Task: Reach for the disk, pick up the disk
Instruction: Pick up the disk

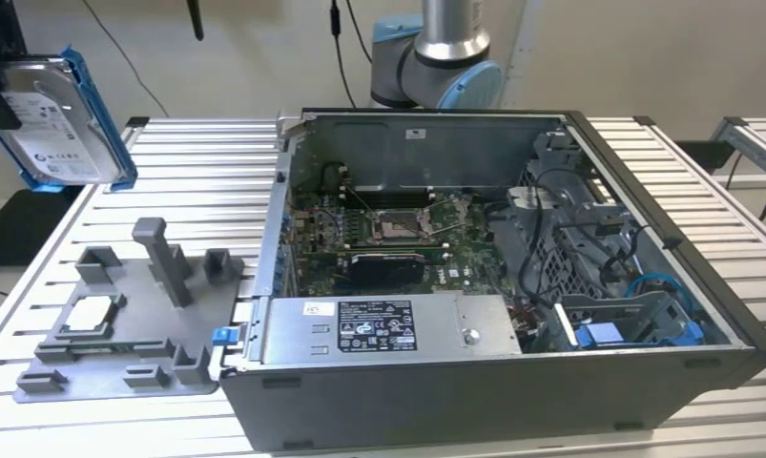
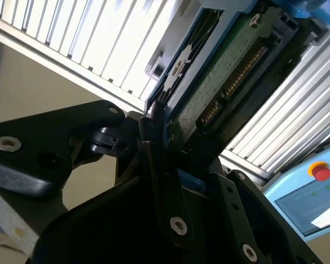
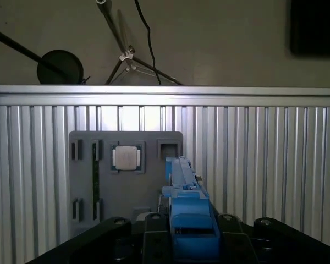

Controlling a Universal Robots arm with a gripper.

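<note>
A ribbed aluminium bench (image 1: 179,162) carries an open grey metal computer case (image 1: 485,286) and, near the edge on the exterior view's left, a grey plastic fixture plate (image 1: 115,334). The black gripper (image 2: 163,131) is clamped on the flat silver-grey disk (image 1: 58,119) in its bright blue plastic bracket. It holds the disk upright in the air over that same edge, well above the plate.

I counted one disk (image 1: 54,119), one open computer case (image 1: 485,405), one grey fixture plate (image 1: 96,384) at its nine o'clock, one square chip (image 1: 93,313) on that plate, and one blue bracket (image 1: 611,334) inside the case.
</note>
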